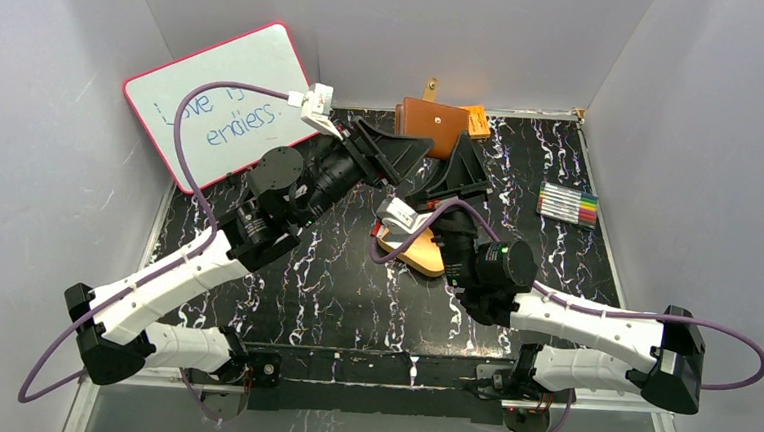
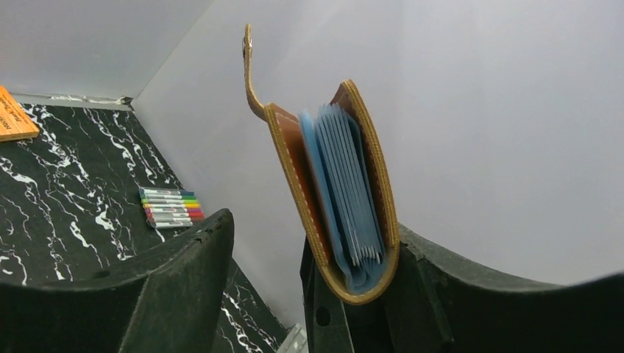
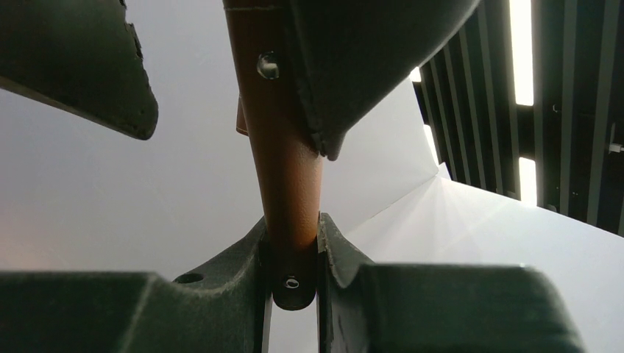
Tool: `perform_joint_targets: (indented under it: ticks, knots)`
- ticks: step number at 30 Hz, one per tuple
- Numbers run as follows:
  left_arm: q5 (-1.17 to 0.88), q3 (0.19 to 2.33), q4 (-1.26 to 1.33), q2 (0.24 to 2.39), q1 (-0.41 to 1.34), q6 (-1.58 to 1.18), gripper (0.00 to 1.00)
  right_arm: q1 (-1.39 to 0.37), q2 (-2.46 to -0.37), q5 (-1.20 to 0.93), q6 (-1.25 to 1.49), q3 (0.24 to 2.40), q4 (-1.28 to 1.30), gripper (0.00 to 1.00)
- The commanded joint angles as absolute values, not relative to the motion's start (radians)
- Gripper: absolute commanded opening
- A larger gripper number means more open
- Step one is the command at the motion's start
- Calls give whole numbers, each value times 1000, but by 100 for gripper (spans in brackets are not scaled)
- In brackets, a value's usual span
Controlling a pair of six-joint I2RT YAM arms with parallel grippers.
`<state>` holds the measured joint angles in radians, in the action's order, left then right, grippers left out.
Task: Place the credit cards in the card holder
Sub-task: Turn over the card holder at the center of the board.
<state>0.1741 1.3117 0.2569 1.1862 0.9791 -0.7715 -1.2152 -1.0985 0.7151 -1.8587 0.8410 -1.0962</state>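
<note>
The card holder (image 1: 432, 127), a brown leather wallet with a snap strap, is held upright in the air near the back wall. My right gripper (image 1: 455, 177) is shut on its lower edge; the right wrist view shows the leather (image 3: 283, 169) pinched between the fingers (image 3: 221, 294). My left gripper (image 1: 410, 148) is open around it. In the left wrist view the holder (image 2: 294, 169) gapes, showing blue inner slots (image 2: 342, 191), and rests against one finger (image 2: 478, 294) while the other finger (image 2: 184, 279) stands apart. No credit cards show in any view.
A tan oval tray (image 1: 421, 250) lies under my right wrist, partly hidden. An orange book (image 1: 477, 120) lies at the back. A row of coloured markers (image 1: 568, 203) lies at the right. A whiteboard (image 1: 225, 101) leans at the back left.
</note>
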Motion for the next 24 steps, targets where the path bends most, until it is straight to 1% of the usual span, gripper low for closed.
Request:
perform_joint_targets:
  ticks: [1,3,6,11,13,19,24]
  knots:
    - [180,1340,289,1181,983,-801,63,-1224,-1073,713,-1854,851,-1181,0]
    - [189,1338,288,1181,983,-805,59,-1224,-1074,715,-1854,851,-1182,0]
    - [211,1332,287,1173,983,-808,57,-1224,-1074,717,-1854,850,-1183,0]
    - [233,1331,290,1167,982,-810,64,-1226,-1077,716,-1856,850,-1183,0]
    - [234,1334,291,1170,983,-809,65,-1227,-1079,718,-1856,850,-1184,0]
    - [235,1325,305,1172,982,-809,60,-1229,-1081,718,-1856,851,-1181,0]
    - [229,1331,316,1179,983,-808,59,-1230,-1084,718,-1856,848,-1185,0]
